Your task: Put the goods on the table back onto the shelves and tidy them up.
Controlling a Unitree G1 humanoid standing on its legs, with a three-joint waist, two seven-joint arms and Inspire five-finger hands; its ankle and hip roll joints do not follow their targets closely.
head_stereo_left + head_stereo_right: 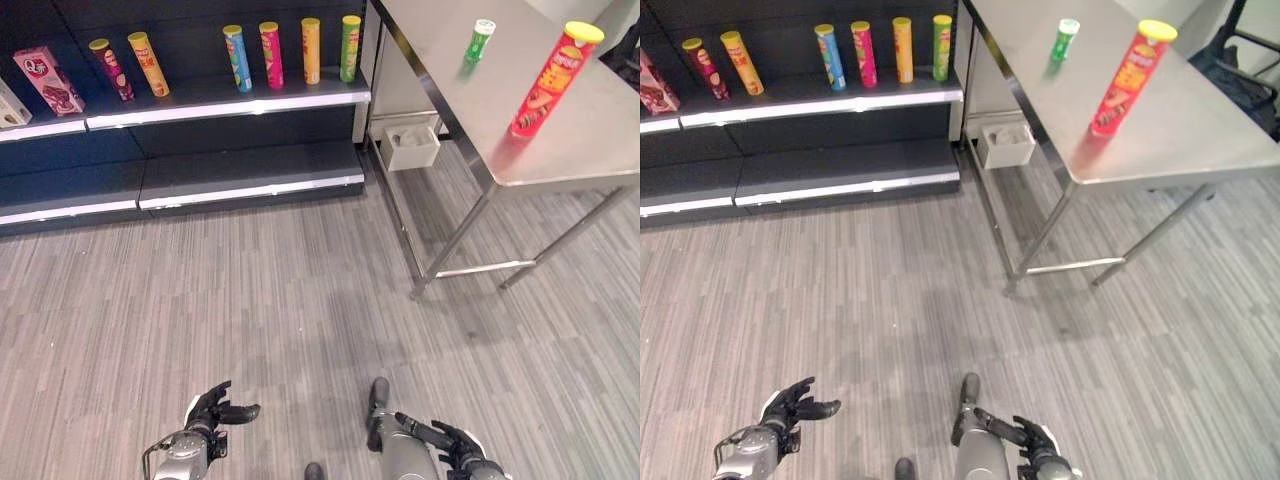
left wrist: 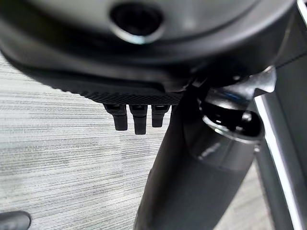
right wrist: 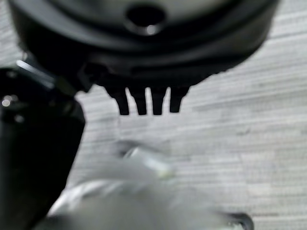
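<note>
Both hands, left and right, are held low with fingers loosely apart and empty, so the red can at two o'clock on the table should be approached first and grasped upright mid-body.

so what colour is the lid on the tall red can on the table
Yellow; the tall red can shows it best in the left eye view.

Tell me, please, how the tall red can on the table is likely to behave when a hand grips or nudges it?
The red can stands upright, tall and narrow, so a nudge near its yellow lid would probably tip it. Being round, it would likely roll across the smooth metal table once down. Its straight sides look stiff enough for a firm wrap.
</note>
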